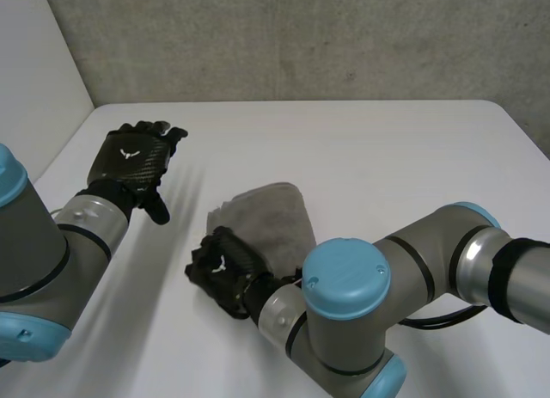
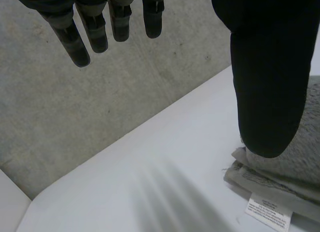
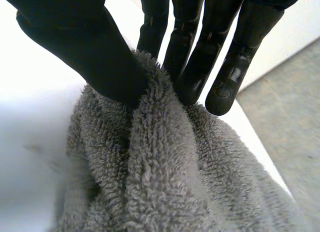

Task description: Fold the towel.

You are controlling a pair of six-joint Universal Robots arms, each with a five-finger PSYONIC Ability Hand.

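— Two hands; where's our towel (image 1: 273,216)?
— Centre of the white table (image 1: 387,157), concrete wall (image 1: 301,37) at twelve. Our right hand (image 1: 222,269) pinches its seven-o'clock edge; our left hand (image 1: 133,162) hovers spread at ten.

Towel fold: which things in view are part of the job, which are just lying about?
Job: grey towel; right hand, pinching a ridge of it; left hand, open, apart from it.
Bystanders: white table; grey wall.

Bright, even light on white table (image 1: 369,149)
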